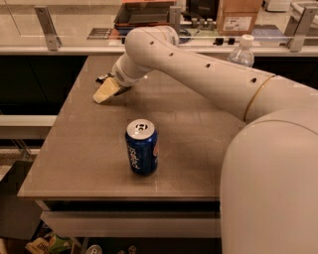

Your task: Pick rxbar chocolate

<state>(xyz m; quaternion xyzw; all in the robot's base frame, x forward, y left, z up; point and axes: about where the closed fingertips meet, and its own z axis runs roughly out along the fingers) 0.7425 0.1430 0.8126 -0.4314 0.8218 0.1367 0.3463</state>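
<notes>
My gripper (106, 91) is at the far left part of the brown table (84, 149), low over the surface, at the end of the white arm that reaches in from the right. A small dark object (103, 78) shows just behind the gripper; it may be the rxbar chocolate, but most of it is hidden by the gripper. A blue Pepsi can (142, 147) stands upright in the near middle of the table, well in front of the gripper.
A clear water bottle (242, 52) stands at the table's far right edge behind the arm. Beyond the table is a counter with a glass rail, a cardboard box (238, 16) and a dark tray (141, 14). The table's left edge is close to the gripper.
</notes>
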